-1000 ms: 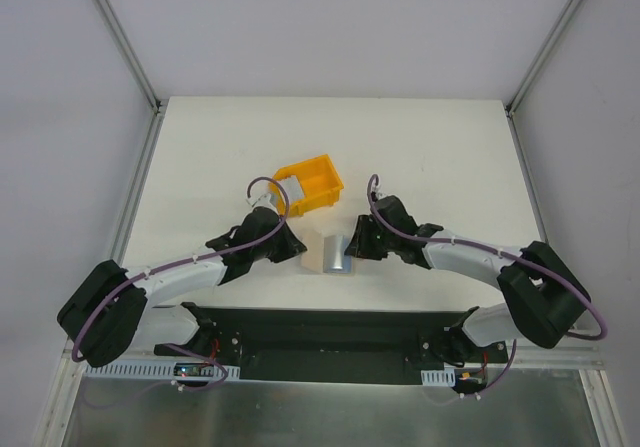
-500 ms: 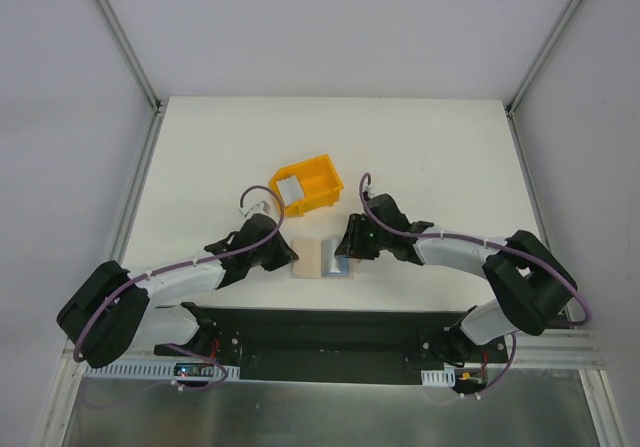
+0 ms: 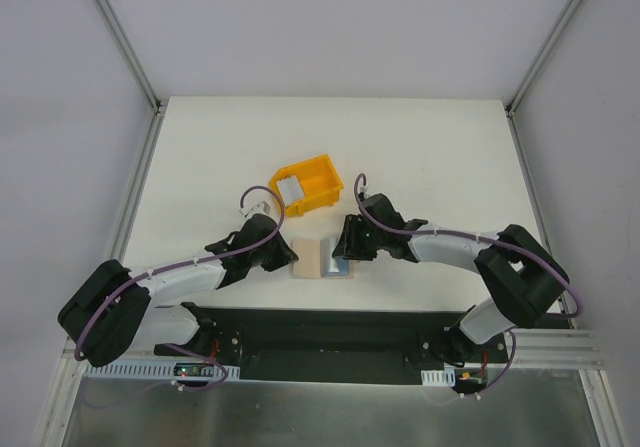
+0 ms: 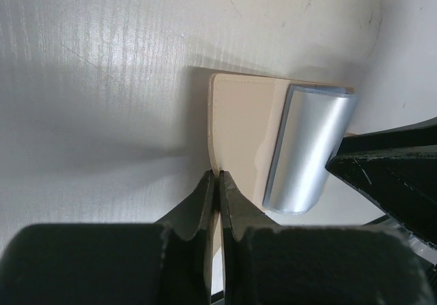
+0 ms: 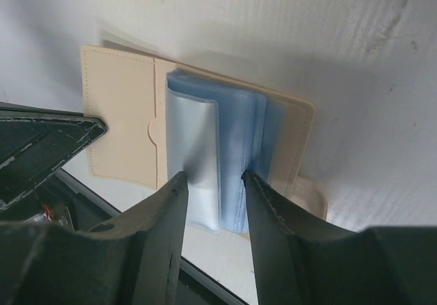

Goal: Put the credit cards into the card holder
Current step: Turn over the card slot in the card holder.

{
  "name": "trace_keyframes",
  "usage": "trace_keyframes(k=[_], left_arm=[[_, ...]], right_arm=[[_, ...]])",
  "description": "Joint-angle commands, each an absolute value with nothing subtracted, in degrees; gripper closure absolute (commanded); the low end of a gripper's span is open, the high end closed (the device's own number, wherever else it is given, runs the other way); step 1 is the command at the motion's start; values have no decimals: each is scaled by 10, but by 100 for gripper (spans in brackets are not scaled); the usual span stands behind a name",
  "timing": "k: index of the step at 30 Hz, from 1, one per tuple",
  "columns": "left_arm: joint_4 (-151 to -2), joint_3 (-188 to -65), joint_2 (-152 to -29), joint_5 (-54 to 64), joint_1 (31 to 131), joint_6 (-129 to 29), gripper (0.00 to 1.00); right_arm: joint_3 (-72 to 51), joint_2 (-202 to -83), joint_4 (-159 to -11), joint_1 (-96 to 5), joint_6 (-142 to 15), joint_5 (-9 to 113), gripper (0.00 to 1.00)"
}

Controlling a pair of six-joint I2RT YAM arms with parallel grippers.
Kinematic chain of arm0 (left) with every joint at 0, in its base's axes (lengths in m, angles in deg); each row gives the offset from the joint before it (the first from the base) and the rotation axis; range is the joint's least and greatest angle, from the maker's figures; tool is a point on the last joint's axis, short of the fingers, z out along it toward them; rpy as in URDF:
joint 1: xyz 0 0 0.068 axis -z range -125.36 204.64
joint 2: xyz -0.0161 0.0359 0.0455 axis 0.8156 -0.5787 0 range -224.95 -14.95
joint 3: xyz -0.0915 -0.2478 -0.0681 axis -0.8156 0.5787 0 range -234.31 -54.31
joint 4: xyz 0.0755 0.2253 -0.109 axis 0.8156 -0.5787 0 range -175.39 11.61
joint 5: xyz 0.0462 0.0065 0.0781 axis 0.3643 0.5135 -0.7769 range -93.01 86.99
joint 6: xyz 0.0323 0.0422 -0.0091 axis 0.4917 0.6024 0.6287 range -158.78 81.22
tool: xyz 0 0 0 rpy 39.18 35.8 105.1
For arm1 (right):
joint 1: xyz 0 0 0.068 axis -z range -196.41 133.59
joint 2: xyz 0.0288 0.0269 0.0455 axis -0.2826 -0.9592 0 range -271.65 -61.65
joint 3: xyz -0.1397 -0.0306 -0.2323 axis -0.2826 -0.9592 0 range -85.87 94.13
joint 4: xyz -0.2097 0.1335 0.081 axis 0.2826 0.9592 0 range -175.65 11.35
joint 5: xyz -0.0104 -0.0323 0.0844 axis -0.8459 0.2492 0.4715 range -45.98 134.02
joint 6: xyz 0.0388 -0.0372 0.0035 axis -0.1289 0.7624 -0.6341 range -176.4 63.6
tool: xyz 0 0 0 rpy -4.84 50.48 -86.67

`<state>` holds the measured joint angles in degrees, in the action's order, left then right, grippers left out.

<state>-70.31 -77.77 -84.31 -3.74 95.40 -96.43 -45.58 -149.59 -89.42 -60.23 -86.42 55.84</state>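
Note:
The beige card holder [image 3: 305, 258] lies open near the table's front edge, a stack of shiny silvery-blue plastic sleeves [image 3: 333, 256] standing up from its middle. My left gripper [image 3: 289, 259] is shut on the holder's left cover edge; in the left wrist view its tips [image 4: 217, 175] pinch the beige flap [image 4: 242, 127] beside the sleeves [image 4: 311, 151]. My right gripper [image 3: 345, 254] is open, its jaws on either side of the sleeves [image 5: 205, 141] over the holder [image 5: 119, 114]. A silvery credit card [image 3: 289, 189] lies in the yellow bin.
The yellow plastic bin [image 3: 322, 181] stands just behind the card holder, between the two arms. A small white object [image 3: 262, 207] sits by the left arm's cable. The black base plate [image 3: 320, 332] runs along the near edge.
The left gripper has drawn back to the left with the cover, laying the holder open. The right gripper has moved left onto the sleeves.

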Motion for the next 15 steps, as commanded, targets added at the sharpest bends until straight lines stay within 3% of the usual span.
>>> trace_keyframes(k=[1,15], left_arm=[[-705,-781,-850,-47,947,-962,100],[-692,-777,-863,-38,947,-967,100]], right_arm=[[-435,-1522,-888,-609,-873,562,57],[-378,-1544,-902,-639,-852,596,58]])
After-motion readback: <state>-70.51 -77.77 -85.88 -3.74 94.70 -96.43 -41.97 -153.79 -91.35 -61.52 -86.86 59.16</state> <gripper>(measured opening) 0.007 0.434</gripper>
